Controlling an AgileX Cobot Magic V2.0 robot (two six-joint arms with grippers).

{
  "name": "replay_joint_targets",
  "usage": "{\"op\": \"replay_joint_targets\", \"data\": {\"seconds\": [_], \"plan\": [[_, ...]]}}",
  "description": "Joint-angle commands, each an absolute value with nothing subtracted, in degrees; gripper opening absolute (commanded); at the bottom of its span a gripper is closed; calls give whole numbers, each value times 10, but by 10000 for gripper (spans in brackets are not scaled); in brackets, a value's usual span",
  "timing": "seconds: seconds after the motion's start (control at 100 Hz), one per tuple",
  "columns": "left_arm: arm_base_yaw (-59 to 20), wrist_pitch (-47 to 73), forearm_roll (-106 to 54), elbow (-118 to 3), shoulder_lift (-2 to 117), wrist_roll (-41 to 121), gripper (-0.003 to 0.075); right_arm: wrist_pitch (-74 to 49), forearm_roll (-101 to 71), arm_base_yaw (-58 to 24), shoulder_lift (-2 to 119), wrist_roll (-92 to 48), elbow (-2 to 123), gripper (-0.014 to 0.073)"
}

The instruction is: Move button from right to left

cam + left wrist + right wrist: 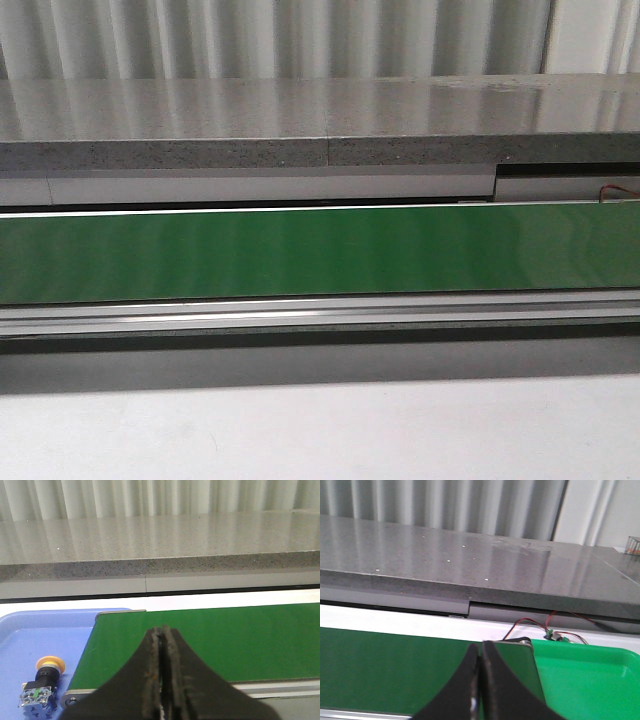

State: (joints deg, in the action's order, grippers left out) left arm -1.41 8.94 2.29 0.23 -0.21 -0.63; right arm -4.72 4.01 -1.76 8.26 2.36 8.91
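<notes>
The button (pixel 44 684) lies on its side in a blue tray (pixel 30 635), seen only in the left wrist view. Its yellow cap (pixel 50 663) points away from the camera, the black collar sits behind the cap, and the blue-and-clear block with a green spot (pixel 37 698) is nearest the camera. The button rests near the tray wall that runs beside the end of the green belt (pixel 210 640). It touches no gripper.

Left gripper (pixel 162 670): the two dark fingers are pressed together, a thin seam between them, nothing held. It hangs over the belt's end, just beside the blue tray.

Right gripper (pixel 479 680): fingers likewise pressed together, nothing between them. It hangs over the other end of the belt, next to a green tray (pixel 590 680). The visible part of that tray holds nothing. Red and black wires (pixel 540 626) run behind the tray to a small green part (pixel 555 636).

Front view: the belt (pixel 320 250) runs the full width of the picture, with a metal rail (pixel 320 315) along its near edge and a grey stone shelf (pixel 320 120) along the far edge. Neither arm, tray nor button appears in this view. A red wire (pixel 620 190) shows at the far right.
</notes>
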Motion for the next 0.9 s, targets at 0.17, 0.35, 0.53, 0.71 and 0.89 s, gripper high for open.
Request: {"op": "replay_joint_targets", "data": {"seconds": [0.17, 0.35, 0.53, 0.71, 0.89], "plan": [[-14, 44, 20, 25, -21, -12, -20, 20, 53, 20, 13, 33, 24, -67], [-14, 44, 20, 25, -21, -12, -21, 0, 51, 22, -16, 33, -4, -67], [-14, 46, 20, 25, -21, -12, -20, 8, 51, 22, -18, 32, -4, -67], [-14, 46, 20, 25, -21, -12, -20, 5, 50, 22, -18, 32, -4, -67], [-14, 46, 20, 25, -21, -12, -20, 6, 50, 22, -18, 32, -4, -67]]}}
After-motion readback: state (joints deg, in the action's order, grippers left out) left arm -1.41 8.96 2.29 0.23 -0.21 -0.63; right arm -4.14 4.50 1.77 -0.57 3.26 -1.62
